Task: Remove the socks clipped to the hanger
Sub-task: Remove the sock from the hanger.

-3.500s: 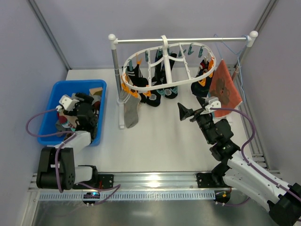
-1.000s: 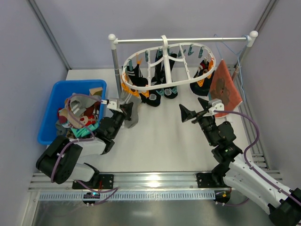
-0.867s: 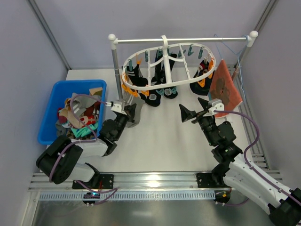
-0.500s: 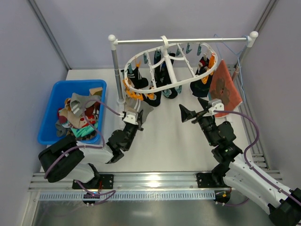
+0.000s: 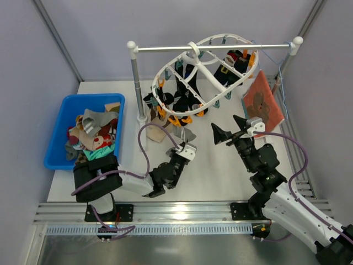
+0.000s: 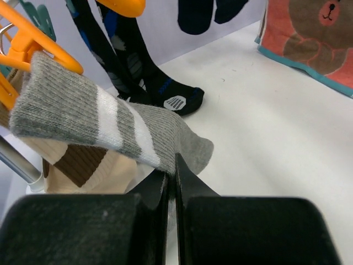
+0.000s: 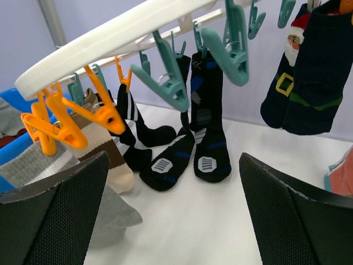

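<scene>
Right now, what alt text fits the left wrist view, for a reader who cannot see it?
The left gripper pinches the lower end of a grey white-striped sock that stretches up-left to an orange clip. Behind it hang a beige and brown sock and black patterned socks; a bear-print cloth shows top right.

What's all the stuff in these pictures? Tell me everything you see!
Hanger: one, white oval with orange and teal clips, hanging tilted on the rail.
Socks: many, mostly dark, clipped to the hanger.
Grey sock: one, white-striped, cuff at an orange clip, toe end pinched.
Bin: one, blue, on the table's left.
Loose socks: a pile, mixed colours, in the bin.
Cloth: one, orange-red with a brown print, hanging on the right.
Rail stand: one, white and grey, at the back.
Table: one, white.
Left gripper: shut on the grey sock.
Right gripper: open, empty, below the hanger.
</scene>
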{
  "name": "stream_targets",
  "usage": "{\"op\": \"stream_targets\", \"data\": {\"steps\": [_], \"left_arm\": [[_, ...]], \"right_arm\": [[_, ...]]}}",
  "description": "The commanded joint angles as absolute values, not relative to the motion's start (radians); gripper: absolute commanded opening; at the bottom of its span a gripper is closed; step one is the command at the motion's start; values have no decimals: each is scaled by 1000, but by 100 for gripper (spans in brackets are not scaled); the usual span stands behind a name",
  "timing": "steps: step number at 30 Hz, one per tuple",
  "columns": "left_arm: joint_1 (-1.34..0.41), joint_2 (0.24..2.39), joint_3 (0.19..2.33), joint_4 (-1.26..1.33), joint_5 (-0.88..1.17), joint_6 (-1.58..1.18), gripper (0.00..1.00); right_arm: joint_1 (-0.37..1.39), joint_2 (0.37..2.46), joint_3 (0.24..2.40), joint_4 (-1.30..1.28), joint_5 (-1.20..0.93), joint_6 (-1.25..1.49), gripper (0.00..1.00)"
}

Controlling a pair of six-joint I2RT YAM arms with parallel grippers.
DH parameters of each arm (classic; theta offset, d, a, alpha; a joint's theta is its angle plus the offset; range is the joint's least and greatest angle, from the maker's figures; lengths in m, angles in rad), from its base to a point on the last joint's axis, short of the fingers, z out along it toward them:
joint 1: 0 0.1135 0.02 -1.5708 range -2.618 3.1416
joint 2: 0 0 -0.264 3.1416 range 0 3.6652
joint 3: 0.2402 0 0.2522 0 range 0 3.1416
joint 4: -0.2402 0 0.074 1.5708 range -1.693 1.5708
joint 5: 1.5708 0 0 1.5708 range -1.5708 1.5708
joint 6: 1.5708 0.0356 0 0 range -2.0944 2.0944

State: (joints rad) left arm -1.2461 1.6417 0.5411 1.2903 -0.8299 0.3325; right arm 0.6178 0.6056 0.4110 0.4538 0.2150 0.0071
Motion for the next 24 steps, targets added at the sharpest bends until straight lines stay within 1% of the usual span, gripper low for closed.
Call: {"op": "stream_targets", "data": {"steps": [1,3,6,7,15,19,24], "left_arm": [[-1281,1654,583,1543,-888,403,0],[-1285,1655,583,1543,-887,405,0],[-1287,1641,578,1545,-908,420,0],[-1287,1634,575,1545,-914,426,0],[-1253,1554,495,1545,-871,396,0],[-1244,1577,500,1545,-838,406,0],[-1239,1605,509,1545,-813,417,0]], "right_arm": [[614,577,417,457,180,23,100],[615,572,425,434,149,25,100],[614,583,457,394,36,31,100],[615,589,480,387,-36,34,100],[620,736,638,330,-277,66,100],[659,810,787,270,-284,64,100],[801,919,917,181,-169,6,99]]}}
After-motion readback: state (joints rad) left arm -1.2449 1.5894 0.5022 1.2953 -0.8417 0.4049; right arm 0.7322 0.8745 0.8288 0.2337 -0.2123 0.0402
